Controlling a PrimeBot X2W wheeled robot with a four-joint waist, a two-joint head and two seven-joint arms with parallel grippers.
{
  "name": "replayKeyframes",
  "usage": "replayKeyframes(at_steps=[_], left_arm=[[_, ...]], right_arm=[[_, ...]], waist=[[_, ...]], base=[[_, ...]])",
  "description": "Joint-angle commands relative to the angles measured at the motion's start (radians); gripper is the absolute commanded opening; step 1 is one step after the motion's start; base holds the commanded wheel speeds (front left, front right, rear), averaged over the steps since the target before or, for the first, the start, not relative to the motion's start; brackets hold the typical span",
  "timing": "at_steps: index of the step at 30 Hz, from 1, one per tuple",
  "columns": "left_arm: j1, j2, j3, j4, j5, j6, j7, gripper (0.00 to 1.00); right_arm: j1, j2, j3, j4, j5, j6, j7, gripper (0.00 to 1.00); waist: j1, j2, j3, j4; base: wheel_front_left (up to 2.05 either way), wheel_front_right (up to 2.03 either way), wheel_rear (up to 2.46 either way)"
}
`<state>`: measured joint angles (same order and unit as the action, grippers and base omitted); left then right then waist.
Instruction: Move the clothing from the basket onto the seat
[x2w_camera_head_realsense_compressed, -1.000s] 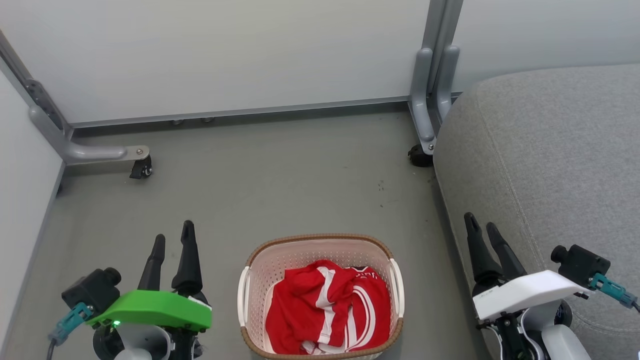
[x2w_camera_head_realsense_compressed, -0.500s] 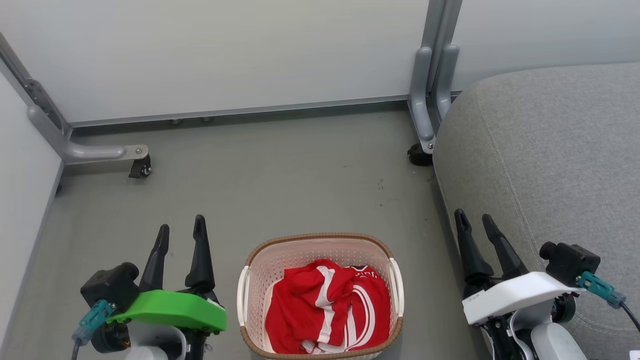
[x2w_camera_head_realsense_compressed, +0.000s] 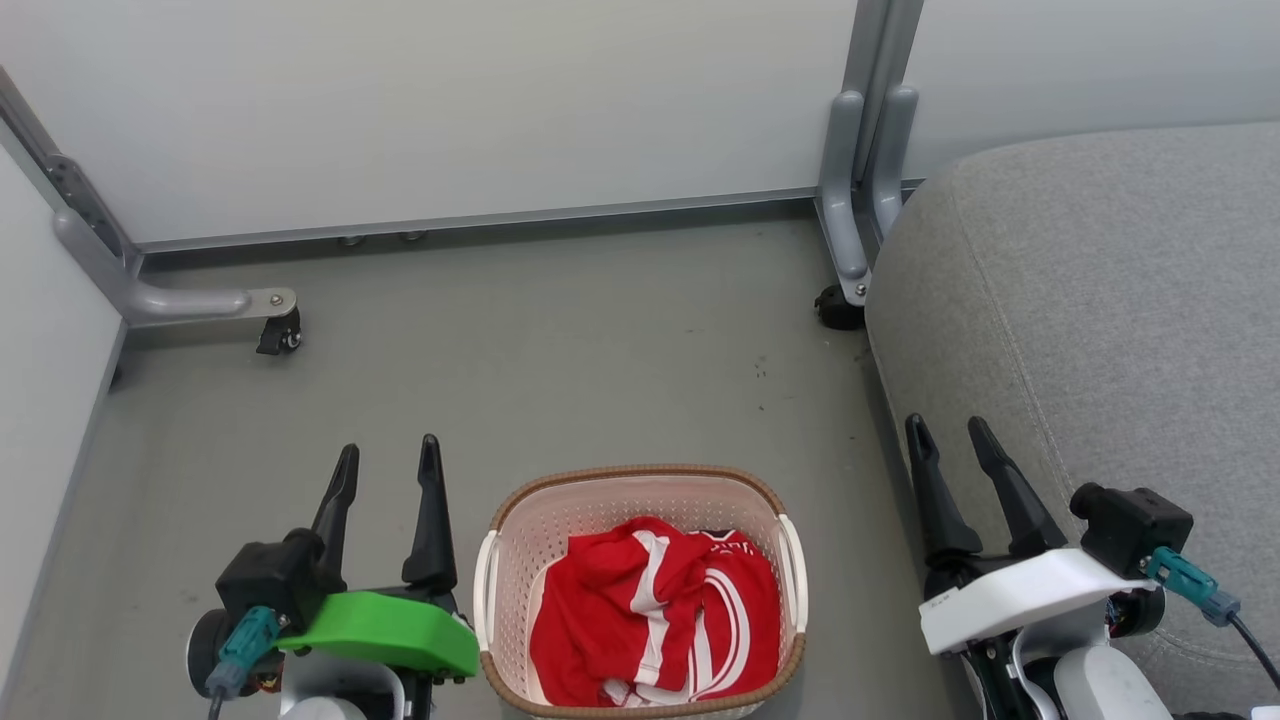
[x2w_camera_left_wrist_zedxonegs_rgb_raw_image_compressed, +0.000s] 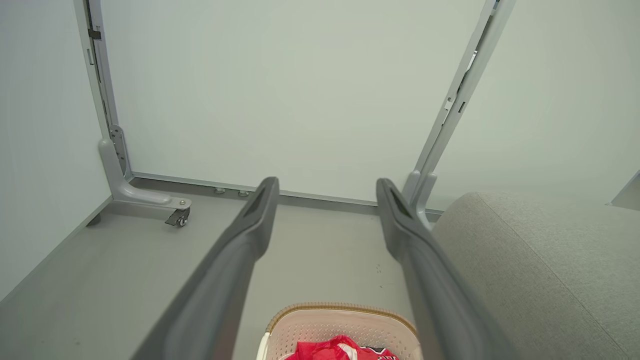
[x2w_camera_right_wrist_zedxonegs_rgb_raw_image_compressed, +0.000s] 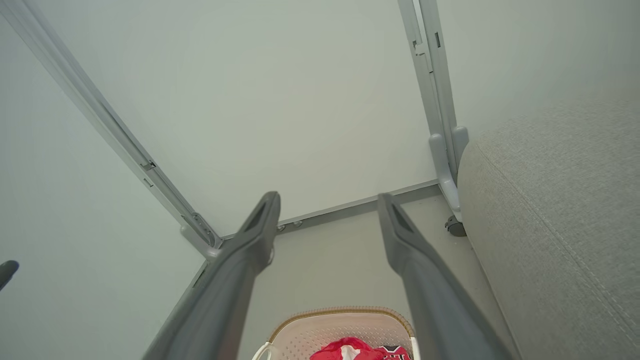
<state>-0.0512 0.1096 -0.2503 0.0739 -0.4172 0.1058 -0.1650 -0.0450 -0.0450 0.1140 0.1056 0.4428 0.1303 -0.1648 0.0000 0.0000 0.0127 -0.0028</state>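
The clothing (x2w_camera_head_realsense_compressed: 655, 620), red with white stripes, lies bunched inside the cream basket (x2w_camera_head_realsense_compressed: 515, 520) with a brown rim, low in the head view's middle. My left gripper (x2w_camera_head_realsense_compressed: 390, 462) stands open just left of the basket, fingers pointing away from me. Open too, my right gripper (x2w_camera_head_realsense_compressed: 948, 436) hangs to the basket's right, beside the grey seat (x2w_camera_head_realsense_compressed: 1110, 330). Nothing is between either pair of fingers. The left wrist view catches the basket's far rim (x2w_camera_left_wrist_zedxonegs_rgb_raw_image_compressed: 345, 306) and a bit of the clothing (x2w_camera_left_wrist_zedxonegs_rgb_raw_image_compressed: 335, 349); so does the right wrist view, with basket (x2w_camera_right_wrist_zedxonegs_rgb_raw_image_compressed: 345, 312), clothing (x2w_camera_right_wrist_zedxonegs_rgb_raw_image_compressed: 350, 348) and seat (x2w_camera_right_wrist_zedxonegs_rgb_raw_image_compressed: 560, 210).
Pale partition panels close the back and left. Grey metal feet with castors (x2w_camera_head_realsense_compressed: 280, 335) (x2w_camera_head_realsense_compressed: 838, 310) stand on the grey floor (x2w_camera_head_realsense_compressed: 560, 370), one at the back left, one beside the seat's corner. Bare floor lies beyond the basket.
My left gripper has shifted right, closer to the basket. The right gripper has edged slightly left. Both stay open; basket and clothing are unmoved.
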Motion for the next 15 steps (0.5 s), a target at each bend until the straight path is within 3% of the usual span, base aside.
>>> replayKeyframes(at_steps=[1,15], left_arm=[[0.004,0.010,-0.004,-0.004,0.029,0.005,-0.011,1.00],[0.019,0.004,-0.019,-0.008,0.147,-0.003,-0.043,1.00]], right_arm=[[0.004,-0.005,0.000,-0.013,-0.027,0.000,-0.011,1.00],[0.016,-0.006,0.004,-0.012,-0.124,0.001,-0.043,1.00]], waist=[[0.0000,0.0000,-0.001,0.000],[0.0000,0.0000,-0.005,0.000]], base=[[0.00,0.00,0.00],[0.00,0.00,0.00]])
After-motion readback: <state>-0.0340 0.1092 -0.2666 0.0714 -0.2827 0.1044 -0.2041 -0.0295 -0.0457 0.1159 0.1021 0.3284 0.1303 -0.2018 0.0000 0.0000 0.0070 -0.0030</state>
